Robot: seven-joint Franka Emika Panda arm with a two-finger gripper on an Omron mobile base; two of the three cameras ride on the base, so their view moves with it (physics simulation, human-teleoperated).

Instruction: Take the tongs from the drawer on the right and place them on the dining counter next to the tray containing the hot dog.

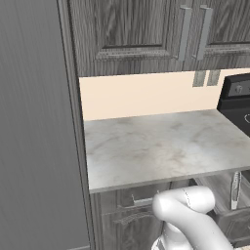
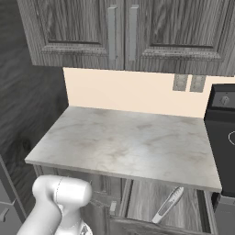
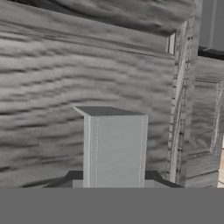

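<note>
Right base view, slim silvery tongs (image 2: 168,204), open drawer (image 2: 151,202)

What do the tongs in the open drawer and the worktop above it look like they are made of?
The slim silvery-grey tongs look like brushed metal, judging by their pale sheen. The dark grey wood-grain drawer looks like stained wood, streaked with grain. The pale marbled worktop looks like polished stone, going by its cloudy veining.

the arm (image 1: 188,215) is glossy white, built of thick rounded tubular segments with a smooth bulbous elbow. in the right base view the same white link (image 2: 57,202) ends in a rounded cap, with a darker joint beneath it.
</note>
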